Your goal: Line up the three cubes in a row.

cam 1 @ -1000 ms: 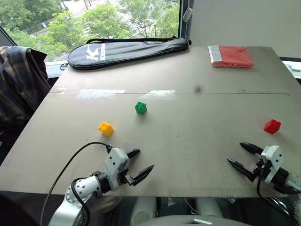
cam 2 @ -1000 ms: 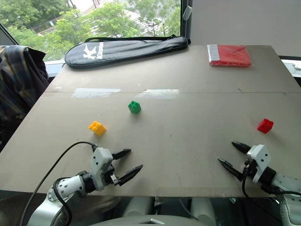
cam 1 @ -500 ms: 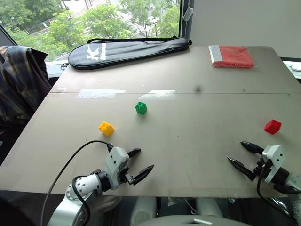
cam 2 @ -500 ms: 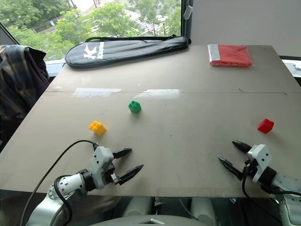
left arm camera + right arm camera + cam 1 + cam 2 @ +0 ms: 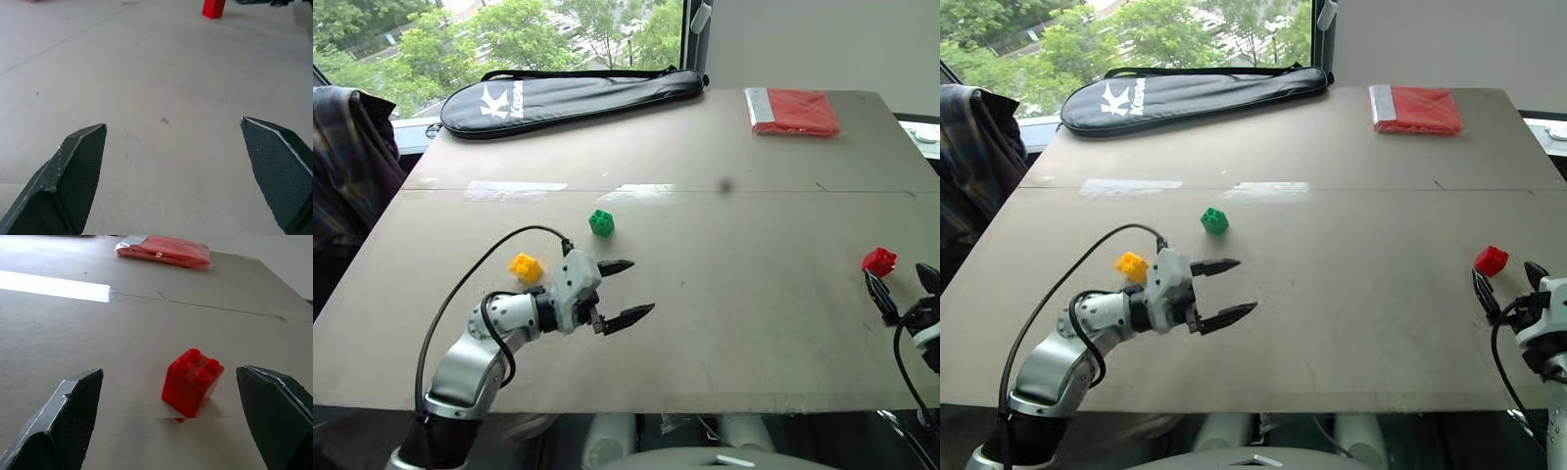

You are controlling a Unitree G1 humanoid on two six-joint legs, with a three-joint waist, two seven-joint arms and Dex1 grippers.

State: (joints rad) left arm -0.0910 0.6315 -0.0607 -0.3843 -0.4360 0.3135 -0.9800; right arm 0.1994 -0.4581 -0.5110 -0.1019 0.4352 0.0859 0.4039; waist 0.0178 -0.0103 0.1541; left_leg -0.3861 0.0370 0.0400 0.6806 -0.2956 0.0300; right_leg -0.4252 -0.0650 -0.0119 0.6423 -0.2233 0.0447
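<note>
Both wide tools advanced: right tool [image 5: 904, 287] nears edge-side red cube [image 5: 879, 261], left tool [image 5: 623, 291] mid-table.

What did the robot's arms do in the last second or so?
The left gripper rose and reached out over the table, past the yellow cube. The right gripper swung out right, up to the red cube. Both stay open, holding nothing. The green cube and the others kept still.

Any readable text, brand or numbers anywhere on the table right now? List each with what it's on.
"K": large white logo letter on the black racket bag.
Smaller white lettering beside it on the bag: too blurred to read.
Red packet, cubes: no readable text.
</note>
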